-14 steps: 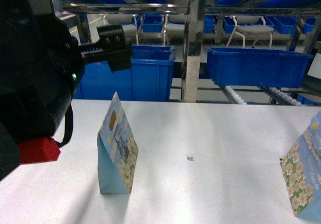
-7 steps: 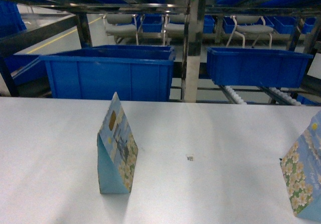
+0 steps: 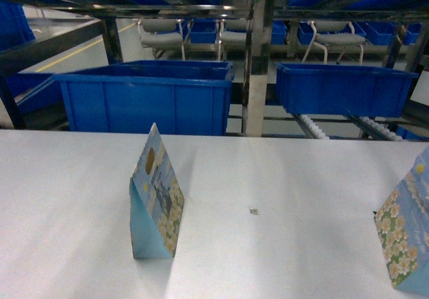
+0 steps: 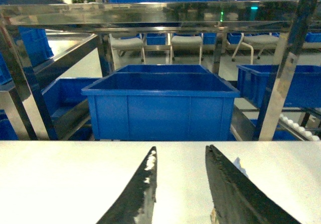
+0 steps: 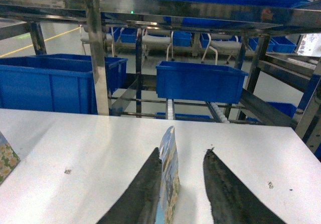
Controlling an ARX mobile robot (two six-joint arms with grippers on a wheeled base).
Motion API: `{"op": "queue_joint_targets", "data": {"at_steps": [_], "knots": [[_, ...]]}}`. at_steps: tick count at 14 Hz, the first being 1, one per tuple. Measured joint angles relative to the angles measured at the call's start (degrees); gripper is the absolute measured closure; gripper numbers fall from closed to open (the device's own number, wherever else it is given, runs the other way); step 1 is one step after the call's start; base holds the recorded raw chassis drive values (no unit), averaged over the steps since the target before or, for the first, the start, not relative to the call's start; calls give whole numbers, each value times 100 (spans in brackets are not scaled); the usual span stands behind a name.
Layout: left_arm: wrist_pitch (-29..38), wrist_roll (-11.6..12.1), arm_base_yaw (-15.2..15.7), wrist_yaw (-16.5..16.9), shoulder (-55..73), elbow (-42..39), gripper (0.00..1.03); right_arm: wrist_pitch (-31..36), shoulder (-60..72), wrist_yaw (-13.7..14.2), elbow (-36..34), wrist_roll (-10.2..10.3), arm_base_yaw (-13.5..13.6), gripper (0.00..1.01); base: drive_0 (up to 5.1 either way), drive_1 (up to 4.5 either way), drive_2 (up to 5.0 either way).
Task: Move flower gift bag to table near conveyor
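A: Where is the flower gift bag (image 3: 155, 198) found?

B: It is stood upright on the white table (image 3: 281, 178), left of the middle in the head view, with its narrow folded edge turned toward the camera. A second bag (image 3: 407, 235) is seen at the right edge, and in the right wrist view it sits just in front of the right gripper (image 5: 181, 179).

A: And the grippers?

B: Both are spread apart and nothing is held. The left gripper (image 4: 180, 176) is kept low over bare tabletop.

A: Why are the bags placed so?

B: Probably so the thin top ridge can be pinched. They are glossy printed paper, wedge-shaped and easily tipped.

A: Behind them?

B: The conveyor (image 3: 315, 126), steel-railed with white rollers, carries hard blue bins (image 3: 147, 98).
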Motion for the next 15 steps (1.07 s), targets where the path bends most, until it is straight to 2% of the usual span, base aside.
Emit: {"op": "queue_joint_targets", "data": {"at_steps": [2, 3, 8, 9, 10, 12, 14, 15], "knots": [[-13, 0, 151, 179, -452, -369, 98, 68, -109, -4, -70, 0, 9, 98, 0, 0, 0], [-59, -11, 225, 221, -629, -496, 101, 74, -138, -4, -120, 4, 9, 99, 0, 0, 0], [-428, -28, 450, 481, -1458, -992, 101, 94, -260, -2, -302, 4, 9, 99, 0, 0, 0], [-579, -28, 789, 859, -1725, -1097, 101, 98, -271, -4, -317, 4, 9, 99, 0, 0, 0], [-702, -33, 933, 848, -1930, -1185, 101, 105, -306, 0, -341, 4, 9, 99, 0, 0, 0], [-1014, -35, 898, 916, -2391, -1346, 101, 83, -501, -7, -540, 4, 9, 99, 0, 0, 0], [-894, -33, 903, 927, -2583, -1589, 101, 114, -516, -4, -540, 4, 9, 99, 0, 0, 0], [-1228, -33, 903, 927, -2852, -1604, 101, 120, -516, -2, -540, 4, 9, 99, 0, 0, 0]]}}
